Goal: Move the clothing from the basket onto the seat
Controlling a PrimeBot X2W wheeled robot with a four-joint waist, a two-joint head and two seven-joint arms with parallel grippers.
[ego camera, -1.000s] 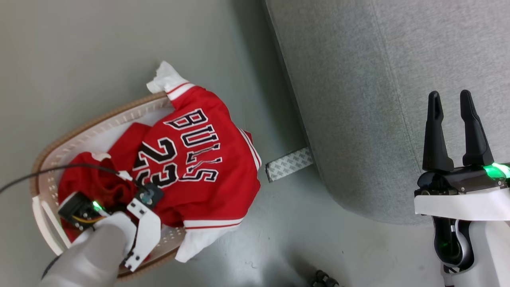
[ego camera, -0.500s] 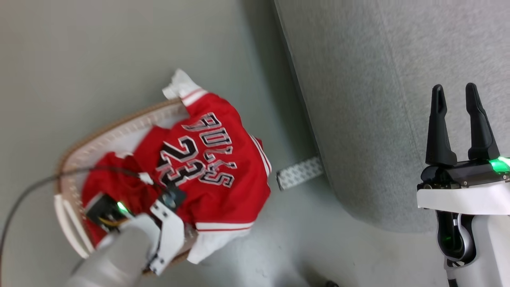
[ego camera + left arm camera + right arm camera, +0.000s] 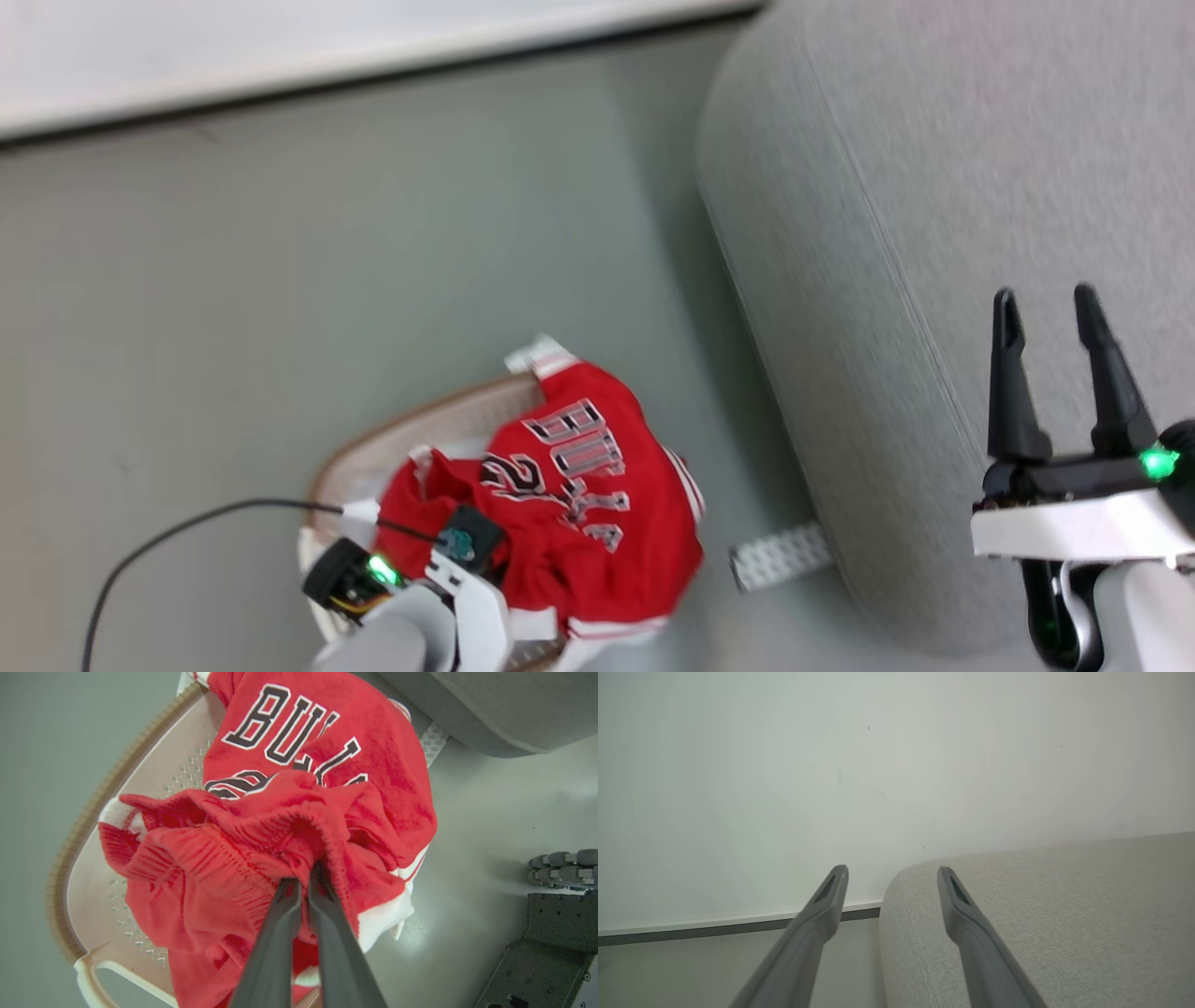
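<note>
Grey-green floor (image 3: 280, 280) holds the basket (image 3: 411, 434) near the seat (image 3: 934, 187). Left gripper (image 3: 303, 877) pinches bunched red clothing (image 3: 224, 858) at the basket's middle; right gripper (image 3: 1044, 294) gapes empty. Jersey (image 3: 299, 732) draped over the rim may snag, tipping the basket when lifted.

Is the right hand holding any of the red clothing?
No, the right hand is open and empty by the seat, with bare wall showing through the gap.

Black letters edged in white, "BUL", are read on the red jersey (image 3: 383, 765), upper centre; the remainder is folded away.
</note>
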